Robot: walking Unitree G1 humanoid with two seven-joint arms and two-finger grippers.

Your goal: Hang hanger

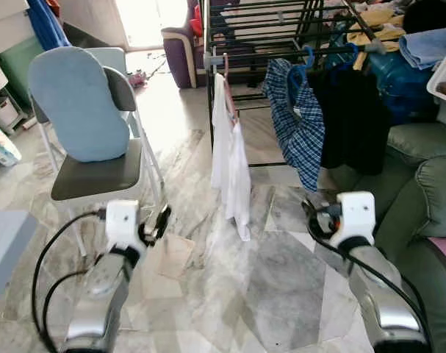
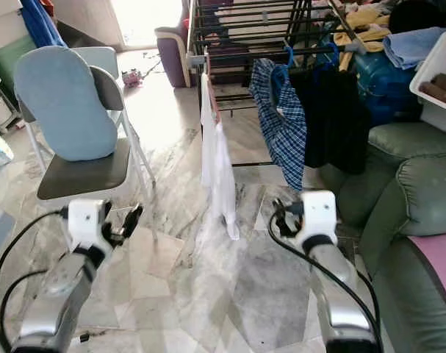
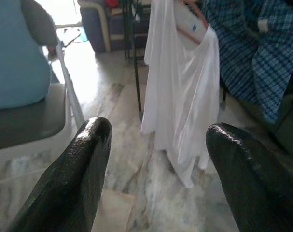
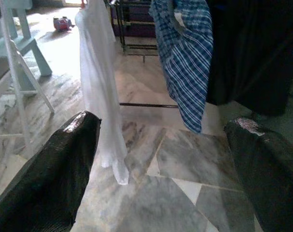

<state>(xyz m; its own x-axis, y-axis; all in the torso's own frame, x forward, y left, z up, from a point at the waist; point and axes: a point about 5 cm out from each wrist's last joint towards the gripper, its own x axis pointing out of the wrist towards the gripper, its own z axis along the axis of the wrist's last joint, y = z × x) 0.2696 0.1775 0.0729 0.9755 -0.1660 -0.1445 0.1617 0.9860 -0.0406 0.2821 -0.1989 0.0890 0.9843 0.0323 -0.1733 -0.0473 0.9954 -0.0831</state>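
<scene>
A white shirt (image 1: 230,158) hangs on a pinkish hanger (image 1: 228,87) from the left end of a black drying rack (image 1: 259,29). A blue plaid shirt (image 1: 296,129) and a black garment (image 1: 353,121) hang beside it on blue hangers. My left gripper (image 1: 161,223) is held low, short of the white shirt and to its left, open with nothing between its fingers (image 3: 83,164). My right gripper (image 1: 312,215) is low too, to the right of the shirt, open and empty, its fingers (image 4: 64,164) wide apart.
A folding chair (image 1: 98,173) with a light blue cushion (image 1: 77,103) stands at left. A green sofa (image 1: 421,191) fills the right side. Clothes are piled beside the rack, to its right. A purple armchair (image 1: 180,51) stands behind. Marble floor (image 1: 281,279) lies between my arms.
</scene>
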